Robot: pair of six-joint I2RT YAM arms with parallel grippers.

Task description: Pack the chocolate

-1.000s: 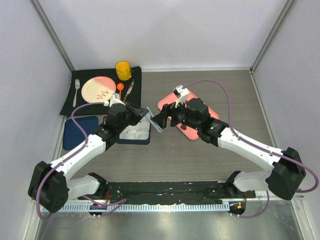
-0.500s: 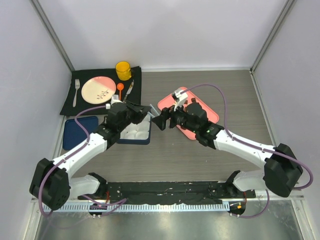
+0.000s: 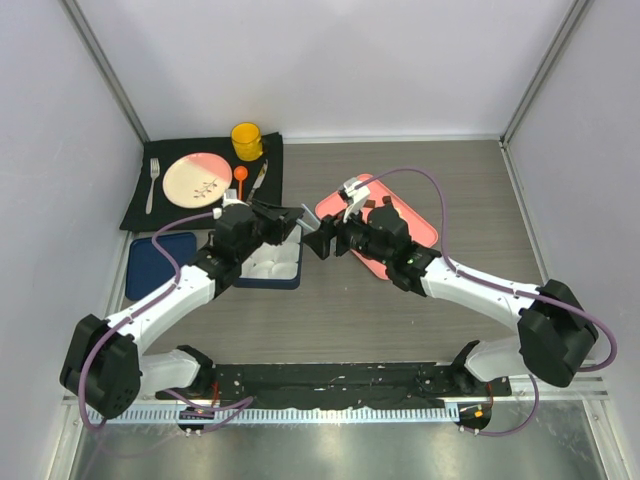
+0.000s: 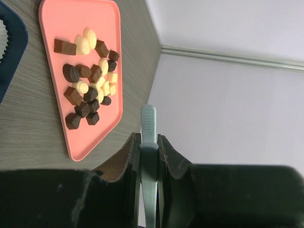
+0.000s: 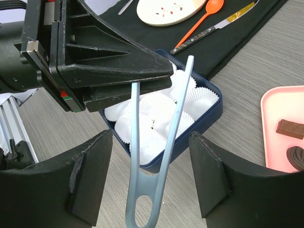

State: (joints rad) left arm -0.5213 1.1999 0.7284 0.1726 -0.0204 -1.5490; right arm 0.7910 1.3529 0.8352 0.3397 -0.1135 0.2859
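Clamping blue-grey tongs [image 4: 148, 123] in left gripper [image 4: 148, 142], fingers tight against both flat sides, ridged tip sticking out past them. Right gripper [image 5: 149, 137] spread wide, one finger on each side of tongs, neither touching. Chocolate [image 4: 90, 80], dark brown and cream pieces, lying loose in a cluster on pink tray [image 4: 80, 19], at 3 o'clock from tongs in top view. Navy box [image 5: 211, 111] of white paper cups [image 5: 156, 104] at 9 o'clock, below left wrist.
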